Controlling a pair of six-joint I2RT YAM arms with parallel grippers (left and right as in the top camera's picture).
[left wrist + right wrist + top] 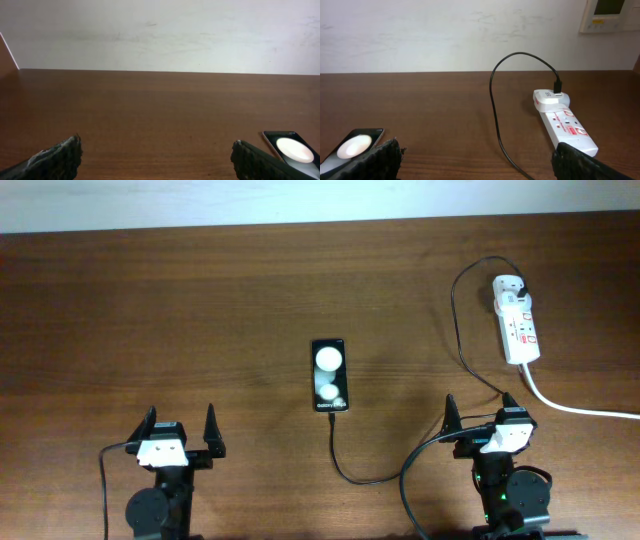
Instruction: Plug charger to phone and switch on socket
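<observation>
The black phone (330, 375) lies flat mid-table with two white round spots on its face; it also shows in the left wrist view (292, 150) and the right wrist view (355, 145). The charger's thin black cable (460, 330) runs from an adapter on the white socket (518, 325) in a loop, past my right gripper, to the phone's near edge, where its tip (333, 418) touches the phone. Cable (494, 110) and socket (565, 125) show in the right wrist view. My left gripper (180, 430) (157, 150) and right gripper (480, 412) (475, 150) are open and empty.
The socket's thick white cord (580, 408) runs off to the right edge. A white adapter (550, 97) sits at the socket's far end. A pale wall stands behind the table's far edge, with a wall panel (610, 15) at the upper right.
</observation>
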